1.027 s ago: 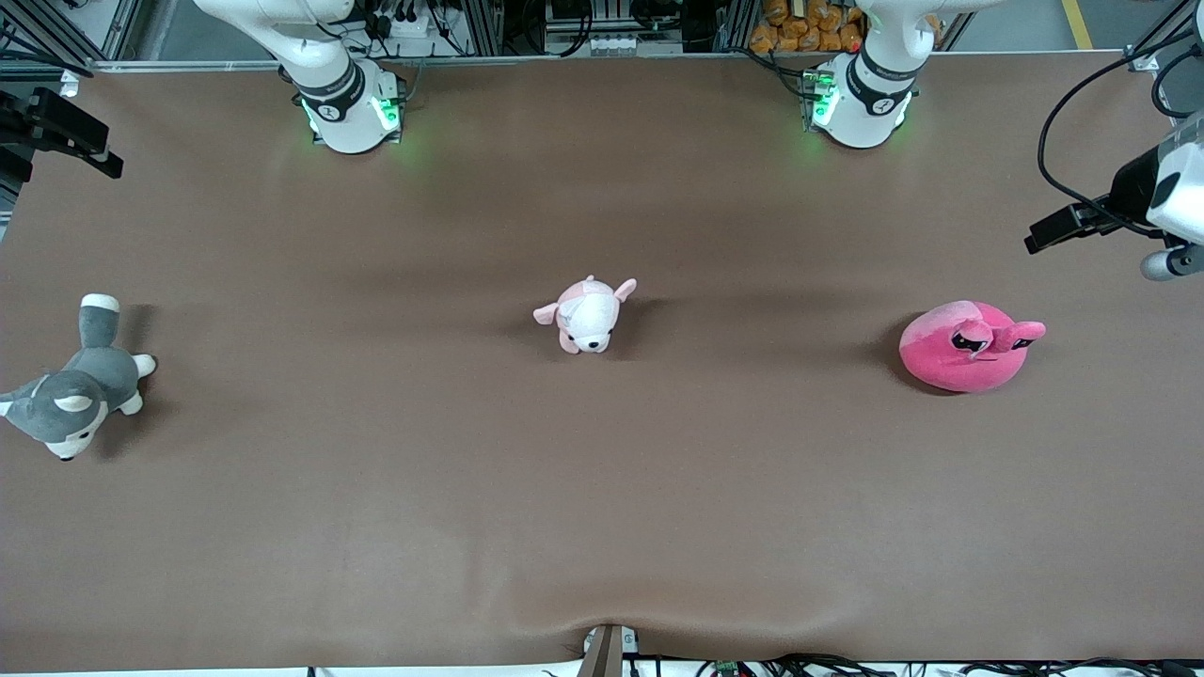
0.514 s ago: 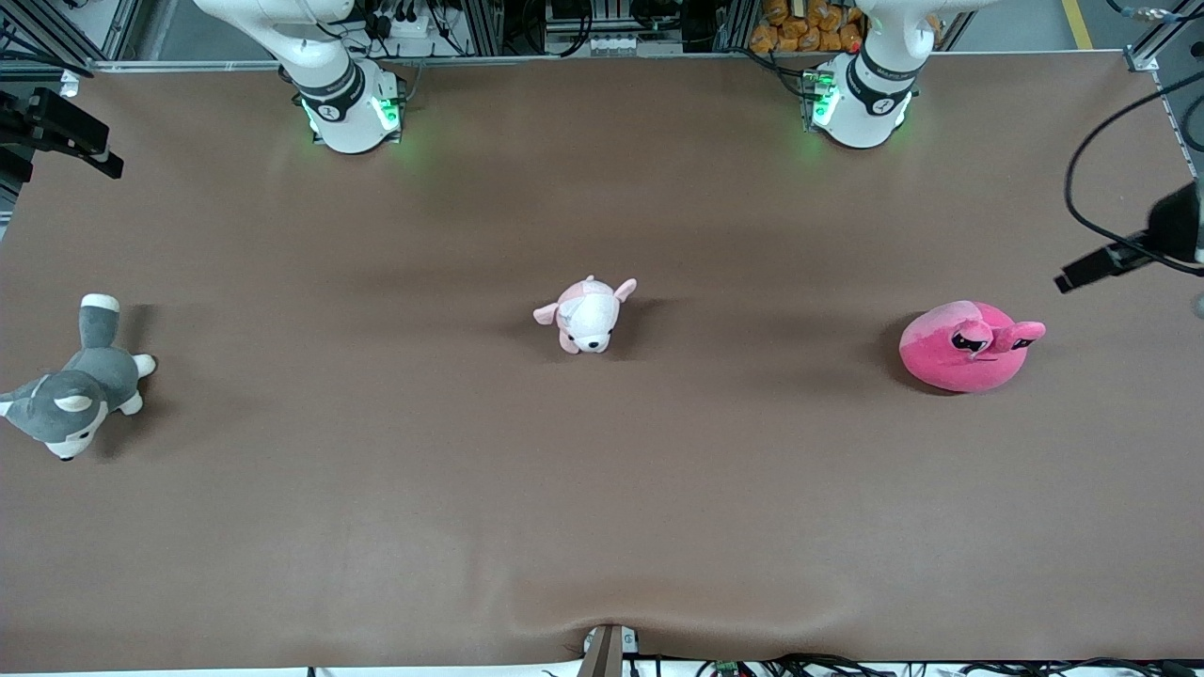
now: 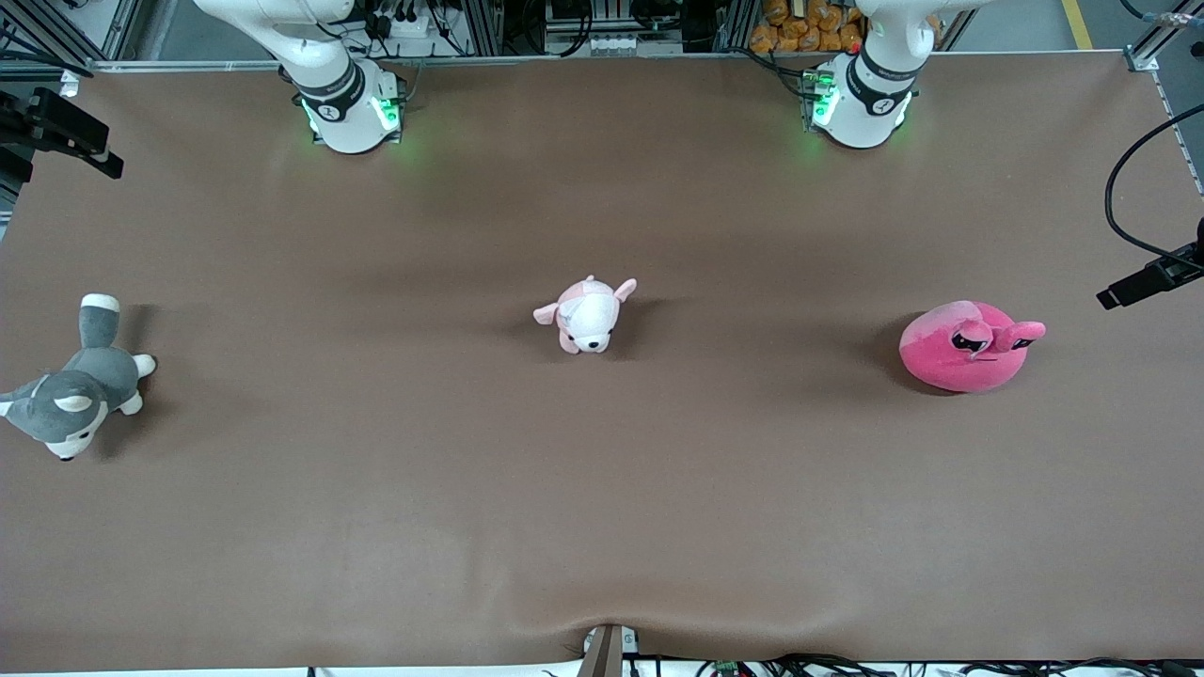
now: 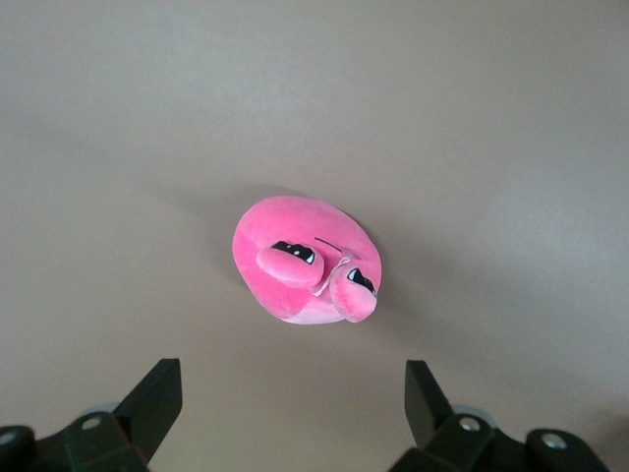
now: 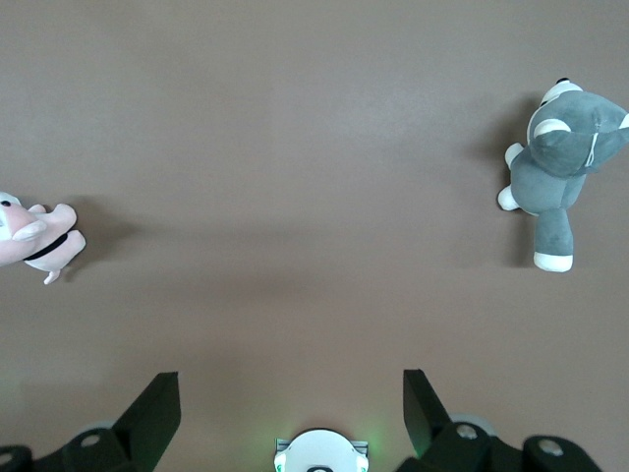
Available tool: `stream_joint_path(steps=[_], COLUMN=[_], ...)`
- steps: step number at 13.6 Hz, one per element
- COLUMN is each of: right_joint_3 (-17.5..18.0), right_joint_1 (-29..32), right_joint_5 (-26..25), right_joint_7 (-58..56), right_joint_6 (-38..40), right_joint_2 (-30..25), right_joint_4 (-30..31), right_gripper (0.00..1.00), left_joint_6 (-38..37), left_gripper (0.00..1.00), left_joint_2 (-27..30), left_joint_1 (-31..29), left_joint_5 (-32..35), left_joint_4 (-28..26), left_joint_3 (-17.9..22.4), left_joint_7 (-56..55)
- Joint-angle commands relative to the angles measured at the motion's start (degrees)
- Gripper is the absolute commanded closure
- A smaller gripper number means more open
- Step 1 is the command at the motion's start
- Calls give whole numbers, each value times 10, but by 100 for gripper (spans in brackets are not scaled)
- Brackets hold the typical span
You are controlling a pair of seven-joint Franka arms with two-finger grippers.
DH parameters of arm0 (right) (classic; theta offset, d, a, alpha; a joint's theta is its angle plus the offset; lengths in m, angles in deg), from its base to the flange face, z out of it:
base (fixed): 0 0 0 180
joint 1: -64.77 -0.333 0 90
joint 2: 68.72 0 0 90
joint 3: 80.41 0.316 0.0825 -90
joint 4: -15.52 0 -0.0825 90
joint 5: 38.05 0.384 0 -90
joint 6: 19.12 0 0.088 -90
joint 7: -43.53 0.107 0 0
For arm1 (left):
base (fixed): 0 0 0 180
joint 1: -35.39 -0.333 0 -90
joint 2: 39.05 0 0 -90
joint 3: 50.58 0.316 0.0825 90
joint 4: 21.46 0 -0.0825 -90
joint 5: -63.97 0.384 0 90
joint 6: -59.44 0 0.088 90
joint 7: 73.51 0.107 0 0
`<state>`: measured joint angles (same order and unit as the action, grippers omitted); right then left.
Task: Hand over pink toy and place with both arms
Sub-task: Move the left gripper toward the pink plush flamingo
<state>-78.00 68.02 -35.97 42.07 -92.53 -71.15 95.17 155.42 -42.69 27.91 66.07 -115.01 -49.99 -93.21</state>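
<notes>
The pink toy is a round hot-pink plush with black half-lidded eyes. It lies on the brown table toward the left arm's end. In the left wrist view the toy sits well below my left gripper, which is open, empty and high above the table. In the front view only a black part of the left hand and its cable show at the edge. My right gripper is open and empty, high over the table near the right arm's base.
A pale pink-and-white puppy plush lies mid-table and also shows in the right wrist view. A grey-and-white husky plush lies at the right arm's end, also in the right wrist view. Both arm bases stand along the table's edge.
The left arm's hand has slid toward the edge of the front view and mostly left it. The toys and the right arm have not moved.
</notes>
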Motion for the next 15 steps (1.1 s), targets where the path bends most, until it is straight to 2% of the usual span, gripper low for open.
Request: stream_joint_path(steps=[1, 4, 7, 9, 12, 15], right_joint_3=[8, 8, 8, 8, 8, 8], right_joint_1=[14, 14, 15, 15, 15, 15], right_joint_5=[13, 13, 13, 13, 13, 13], right_joint_7=[-6, -6, -6, -6, -6, -6], right_joint_6=[6, 5, 6, 6, 6, 6], right_joint_2=[8, 8, 8, 8, 8, 8], right_joint_4=[-15, -14, -14, -14, -15, -14], right_gripper=[0, 0, 0, 0, 0, 0], left_joint_6=[-22, -26, -29, -29, -28, -27], left_gripper=[0, 0, 0, 0, 0, 0], left_joint_2=[-2, 2, 0, -3, -7, -7], left_joint_1=[4, 4, -7, -4, 4, 2], left_joint_5=[6, 2, -36, -39, -33, -36], left_joint_4=[14, 14, 15, 13, 14, 14], left_joint_3=[-8, -9, -3, -5, -10, -12], left_joint_7=[-95, -166, -250, -287, -400, -413])
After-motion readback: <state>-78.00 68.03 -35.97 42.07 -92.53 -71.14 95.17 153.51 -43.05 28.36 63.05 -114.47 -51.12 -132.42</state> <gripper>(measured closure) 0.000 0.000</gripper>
